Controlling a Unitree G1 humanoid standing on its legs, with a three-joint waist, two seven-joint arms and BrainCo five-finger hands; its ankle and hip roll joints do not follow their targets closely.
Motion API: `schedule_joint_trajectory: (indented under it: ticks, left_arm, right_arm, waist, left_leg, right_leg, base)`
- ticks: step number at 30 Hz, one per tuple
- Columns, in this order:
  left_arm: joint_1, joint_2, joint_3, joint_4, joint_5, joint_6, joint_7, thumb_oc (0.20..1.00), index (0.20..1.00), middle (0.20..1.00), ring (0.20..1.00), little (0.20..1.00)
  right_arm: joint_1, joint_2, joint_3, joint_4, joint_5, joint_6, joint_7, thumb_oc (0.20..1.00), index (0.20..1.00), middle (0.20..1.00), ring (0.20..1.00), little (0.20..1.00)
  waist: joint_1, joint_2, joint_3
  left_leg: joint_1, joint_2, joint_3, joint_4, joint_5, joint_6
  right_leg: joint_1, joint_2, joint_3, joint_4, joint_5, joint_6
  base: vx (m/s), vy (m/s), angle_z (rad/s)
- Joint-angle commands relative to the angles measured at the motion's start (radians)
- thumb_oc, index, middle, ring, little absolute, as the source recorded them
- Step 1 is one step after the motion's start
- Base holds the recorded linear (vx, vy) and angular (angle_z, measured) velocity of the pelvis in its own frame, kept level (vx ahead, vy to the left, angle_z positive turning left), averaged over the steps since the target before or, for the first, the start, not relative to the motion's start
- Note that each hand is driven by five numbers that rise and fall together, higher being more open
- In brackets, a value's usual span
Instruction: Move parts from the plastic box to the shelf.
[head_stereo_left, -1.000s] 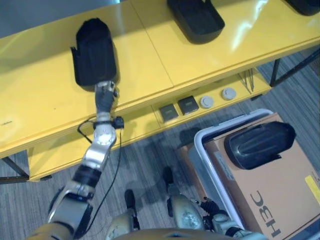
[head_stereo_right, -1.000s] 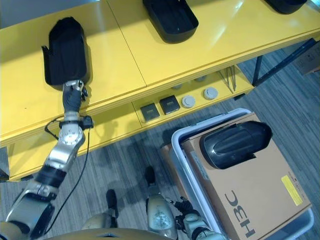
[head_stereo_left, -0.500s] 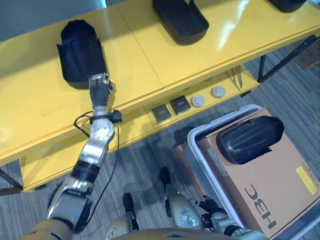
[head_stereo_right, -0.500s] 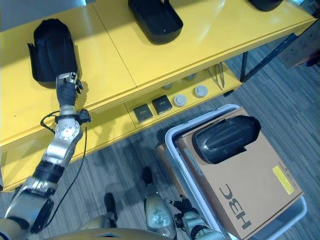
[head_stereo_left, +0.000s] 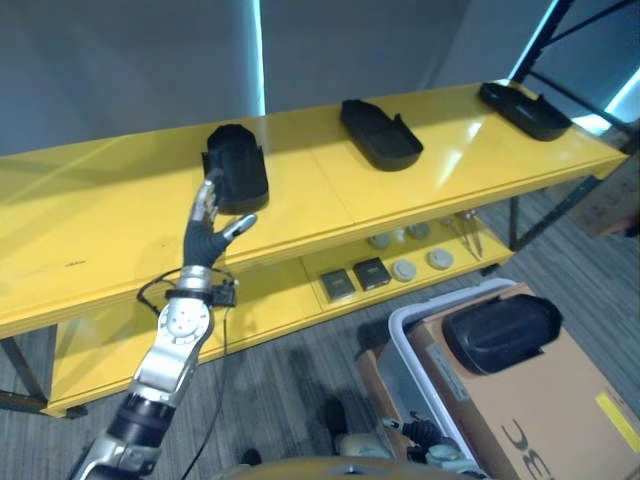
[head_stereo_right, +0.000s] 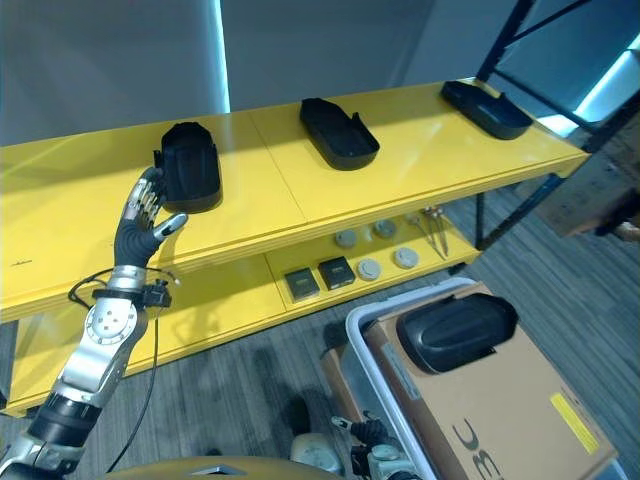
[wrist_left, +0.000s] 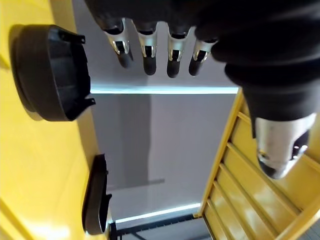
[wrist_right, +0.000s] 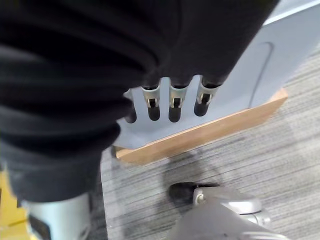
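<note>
Sitting in plastic box (head_stereo_left: 400, 340): cardboard w/ black part (head_stereo_left: 502, 331); left hand (head_stereo_left: 207, 232) fingers spread, empty.

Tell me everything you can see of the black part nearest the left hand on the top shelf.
The black part is a dark, matte, plastic-looking shell with a rounded far end, raised side walls and a hollow, ribbed inside facing up. It rests on the yellow shelf top, leftmost of three black parts there. The left hand is raised just in front of it, fingers straight, not touching it. In the left wrist view the part lies clear of the fingertips.
</note>
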Motion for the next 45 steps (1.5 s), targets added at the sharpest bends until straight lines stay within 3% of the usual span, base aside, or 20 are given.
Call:
schedule_joint_trajectory:
  ticks: [1,4,6,7,8,9,10,13,14,17,18,22,24,25,26,30,34,37,41,45]
  left_arm:
    - [-0.053,0.023,0.009,-0.031,0.076,-0.051,0.002,1.0,1.0,1.0,1.0,1.0]
    - [-0.052,0.032,0.018,-0.016,0.097,-0.051,0.017,1.0,1.0,1.0,1.0,1.0]
    - [-0.04,0.033,0.031,-0.004,0.091,-0.05,0.021,1.0,1.0,1.0,1.0,1.0]
    - [-0.04,0.033,0.031,-0.004,0.091,-0.05,0.021,1.0,1.0,1.0,1.0,1.0]
    - [-0.009,0.035,0.053,0.005,0.091,-0.048,0.025,1.0,1.0,1.0,1.0,1.0]
    - [-0.008,0.035,0.053,0.004,0.091,-0.048,0.025,1.0,1.0,1.0,1.0,1.0]
    - [0.082,0.036,0.127,0.006,0.111,-0.035,0.041,1.0,1.0,1.0,1.0,1.0]
    - [0.141,0.04,0.167,0.029,0.149,-0.02,0.052,1.0,1.0,1.0,1.0,1.0]
    - [0.183,0.025,0.189,0.081,0.139,-0.012,0.056,1.0,1.0,1.0,1.0,1.0]
    - [0.192,0.02,0.2,0.128,0.15,-0.006,0.066,1.0,1.0,1.0,1.0,1.0]
    - [0.17,-0.009,0.207,0.29,0.183,0.01,0.139,1.0,1.0,1.0,1.0,1.0]
    - [0.145,-0.043,0.201,0.426,0.167,0.003,0.159,1.0,1.0,1.0,1.0,1.0]
    - [0.134,-0.036,0.18,0.501,0.205,0.019,0.163,1.0,1.0,1.0,1.0,1.0]
    - [0.125,-0.041,0.171,0.556,0.203,0.02,0.17,1.0,1.0,1.0,1.0,1.0]
    - [0.135,-0.047,0.172,0.641,0.225,0.04,0.192,1.0,1.0,1.0,1.0,1.0]
    - [0.14,-0.071,0.193,0.777,0.165,0.043,0.201,1.0,1.0,1.0,1.0,1.0]
    - [0.109,-0.111,0.17,1.009,0.133,0.049,0.147,1.0,1.0,1.0,1.0,1.0]
    - [0.118,-0.109,0.176,1.055,0.148,0.046,0.144,1.0,1.0,1.0,1.0,1.0]
    - [0.118,-0.107,0.19,1.156,0.159,0.054,0.156,1.0,1.0,1.0,1.0,1.0]
    - [0.107,-0.102,0.148,1.188,0.191,0.07,0.139,1.0,1.0,1.0,1.0,1.0]
  right_arm:
    - [0.016,0.017,0.0,0.004,0.071,-0.018,-0.041,1.0,1.0,1.0,1.0,1.0]
    - [0.034,0.027,-0.028,0.013,0.1,-0.022,-0.056,1.0,1.0,1.0,1.0,1.0]
    - [0.038,0.014,-0.03,0.043,0.079,-0.01,-0.054,1.0,1.0,1.0,1.0,1.0]
    - [0.038,0.014,-0.03,0.043,0.079,-0.01,-0.054,1.0,1.0,1.0,1.0,1.0]
    - [0.045,0.004,-0.027,0.057,0.047,-0.001,-0.053,1.0,1.0,1.0,1.0,1.0]
    - [0.045,0.005,-0.026,0.056,0.047,-0.001,-0.053,1.0,1.0,1.0,1.0,1.0]
    - [0.062,-0.003,-0.061,0.062,0.05,-0.001,-0.059,1.0,1.0,1.0,1.0,1.0]
    - [0.064,-0.004,-0.068,0.06,0.034,0.0,-0.059,1.0,1.0,1.0,1.0,1.0]
    - [0.065,-0.008,-0.057,0.069,-0.006,0.007,-0.061,1.0,1.0,1.0,1.0,1.0]
    - [0.062,-0.008,-0.044,0.069,-0.034,0.012,-0.068,1.0,1.0,1.0,1.0,1.0]
    - [0.056,-0.011,0.078,0.02,-0.187,0.011,-0.078,1.0,1.0,1.0,1.0,1.0]
    - [0.075,-0.031,0.115,-0.067,-0.193,-0.005,-0.068,1.0,1.0,1.0,1.0,1.0]
    - [0.082,-0.065,0.144,-0.132,-0.222,-0.014,-0.065,1.0,1.0,1.0,1.0,1.0]
    - [0.073,-0.086,0.154,-0.153,-0.235,-0.016,-0.068,1.0,1.0,1.0,1.0,1.0]
    - [0.069,-0.117,0.14,-0.271,-0.222,-0.029,-0.083,1.0,1.0,1.0,1.0,1.0]
    - [0.063,-0.14,0.124,-0.408,-0.193,-0.062,-0.088,1.0,1.0,1.0,1.0,1.0]
    - [0.097,-0.173,0.074,-0.64,-0.155,-0.121,-0.085,1.0,1.0,1.0,1.0,1.0]
    - [0.104,-0.184,0.052,-0.802,-0.182,-0.158,-0.111,1.0,1.0,1.0,1.0,1.0]
    - [0.051,-0.182,0.07,-0.924,-0.232,-0.181,-0.152,1.0,1.0,1.0,1.0,1.0]
    - [-0.128,-0.173,0.11,-0.895,-0.262,-0.153,-0.2,1.0,1.0,1.0,1.0,1.0]
  waist:
    - [-0.041,0.013,0.054]
    - [-0.053,0.011,0.05]
    - [-0.024,0.019,0.05]
    - [-0.024,0.019,0.05]
    - [0.004,0.02,0.046]
    - [0.005,0.019,0.045]
    - [0.049,0.027,0.039]
    - [0.068,0.028,0.021]
    - [0.082,0.023,0.004]
    - [0.086,0.027,0.0]
    - [0.079,0.036,0.001]
    - [0.053,0.04,0.04]
    - [0.06,0.047,0.066]
    - [0.066,0.054,0.074]
    - [0.076,0.064,0.074]
    - [0.064,0.088,0.062]
    - [0.01,0.139,0.051]
    - [-0.001,0.147,0.048]
    - [0.016,0.142,0.054]
    - [0.061,0.132,0.069]
  left_leg:
    - [-0.015,0.051,-0.039,-0.027,-0.018,-0.025]
    - [-0.016,0.055,-0.004,-0.027,-0.015,-0.018]
    - [-0.013,0.069,0.032,-0.027,-0.007,-0.012]
    - [-0.013,0.069,0.032,-0.027,-0.007,-0.012]
    - [-0.014,0.077,0.066,-0.023,-0.005,-0.01]
    - [-0.015,0.076,0.067,-0.025,-0.001,-0.01]
    - [-0.021,0.095,0.165,-0.011,0.008,-0.008]
    - [-0.015,0.099,0.203,-0.008,-0.004,-0.018]
    - [-0.03,0.107,0.241,0.003,0.005,-0.028]
    - [-0.032,0.115,0.26,0.007,0.013,-0.037]
    - [-0.073,0.15,0.271,0.061,0.042,-0.069]
    - [-0.127,0.218,0.27,0.242,0.025,-0.108]
    - [-0.174,0.234,0.194,0.339,0.089,-0.125]
    - [-0.193,0.207,0.121,0.337,0.107,-0.133]
    - [-0.178,0.133,-0.038,0.24,0.053,-0.121]
    - [-0.162,0.132,-0.144,0.142,0.062,-0.118]
    - [-0.121,0.124,-0.105,0.109,0.05,-0.1]
    - [-0.099,0.106,-0.072,0.101,0.03,-0.087]
    - [-0.085,0.084,-0.022,0.09,0.011,-0.063]
    - [-0.11,0.072,-0.018,0.053,0.027,-0.057]
  right_leg:
    - [-0.031,-0.048,0.018,0.107,-0.043,0.031]
    - [-0.045,-0.05,-0.029,0.073,-0.059,0.02]
    - [-0.013,-0.066,-0.138,0.111,-0.149,-0.022]
    - [-0.013,-0.066,-0.138,0.111,-0.149,-0.022]
    - [0.035,-0.079,-0.227,0.155,-0.21,-0.041]
    - [0.033,-0.079,-0.226,0.155,-0.207,-0.042]
    - [0.109,-0.151,-0.404,0.235,-0.26,-0.06]
    - [0.162,-0.174,-0.445,0.23,-0.273,-0.038]
    - [0.213,-0.155,-0.466,0.143,-0.284,-0.031]
    - [0.217,-0.147,-0.46,0.101,-0.274,-0.031]
    - [0.228,-0.107,-0.415,0.039,-0.306,-0.056]
    - [0.253,-0.081,-0.403,0.028,-0.33,-0.098]
    - [0.253,-0.06,-0.387,0.024,-0.327,-0.129]
    - [0.25,-0.058,-0.37,0.018,-0.324,-0.132]
    - [0.244,-0.06,-0.312,0.008,-0.318,-0.121]
    - [0.223,-0.056,-0.24,0.018,-0.312,-0.106]
    - [0.226,-0.077,-0.204,0.031,-0.319,-0.089]
    - [0.222,-0.101,-0.185,0.037,-0.315,-0.071]
    - [0.191,-0.128,-0.149,0.058,-0.294,-0.048]
    - [0.166,-0.146,-0.175,0.027,-0.262,-0.039]
  base:
    - [-0.09,0.084,-0.53]
    - [-0.11,0.124,-0.64]
    - [-0.11,0.057,-0.85]
    - [-0.18,0.042,-0.79]
    - [-0.12,0.011,-0.83]
    - [-0.33,0.004,-1.2]
    - [-0.2,-0.021,-1.03]
    - [-0.11,-0.077,-1.16]
    - [-0.13,-0.173,-1.85]
    - [-0.09,-0.211,-1.05]
    - [-0.09,-0.423,-0.86]
    - [-0.06,-0.292,-0.43]
    - [-0.12,-0.144,-0.36]
    - [-0.09,-0.031,-0.46]
    - [-0.01,0.02,-0.65]
    - [0.06,0.081,-1.11]
    - [0.13,0.222,-0.64]
    - [0.11,0.225,-0.51]
    - [0.07,0.166,-0.33]
    - [-0.04,0.057,-0.11]
